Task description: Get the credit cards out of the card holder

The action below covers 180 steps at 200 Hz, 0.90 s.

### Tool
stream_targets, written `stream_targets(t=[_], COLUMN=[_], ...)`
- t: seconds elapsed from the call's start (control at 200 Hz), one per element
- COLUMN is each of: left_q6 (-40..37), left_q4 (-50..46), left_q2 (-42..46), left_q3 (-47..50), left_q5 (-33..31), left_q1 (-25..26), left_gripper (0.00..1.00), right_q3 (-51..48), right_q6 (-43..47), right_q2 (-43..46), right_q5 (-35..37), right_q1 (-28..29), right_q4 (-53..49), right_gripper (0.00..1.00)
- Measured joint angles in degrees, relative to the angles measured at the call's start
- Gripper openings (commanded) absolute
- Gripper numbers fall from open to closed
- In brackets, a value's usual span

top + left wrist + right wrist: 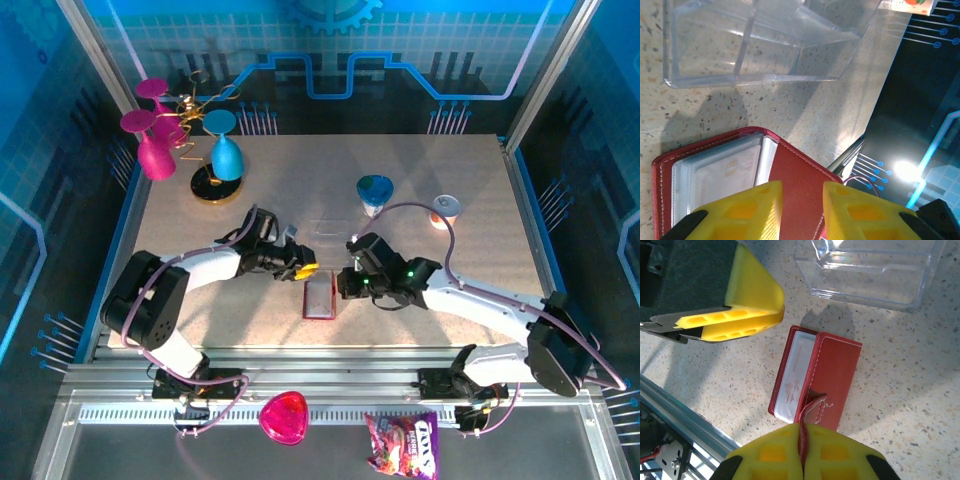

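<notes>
Left gripper [304, 269]: jaws slightly parted, empty, just above the card holder [320, 297], lying half open on the table [430, 200] between the arms. Right gripper [802, 439]: clenched on its snap tab [814, 404]. Holder likely light and floppy, so pin it; thin stiff credit cards should slide from the slick pockets [715, 172] by an exposed edge.

We cannot read what sits in the wallet [800, 170] pockets; the snap tab [815, 407] tip is hidden inside the right pincer [802, 440].
</notes>
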State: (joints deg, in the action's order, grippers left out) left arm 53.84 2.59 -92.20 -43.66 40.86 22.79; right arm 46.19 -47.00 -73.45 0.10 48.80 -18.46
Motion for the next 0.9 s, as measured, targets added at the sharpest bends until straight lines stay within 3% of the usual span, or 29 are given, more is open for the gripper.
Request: stream_targets(t=[0.9], left_q6=[6.6], left_q4=[6.8], left_q2=[-8.0], left_q3=[-2.5], left_q5=[-0.5], left_q1=[10.9], left_gripper=[0.27], right_q3=[-7.8], right_q6=[3.3], right_q2=[3.1], right_q5=[-1.2], right_q1=[-9.0], right_q4=[-0.4], right_gripper=[0.0])
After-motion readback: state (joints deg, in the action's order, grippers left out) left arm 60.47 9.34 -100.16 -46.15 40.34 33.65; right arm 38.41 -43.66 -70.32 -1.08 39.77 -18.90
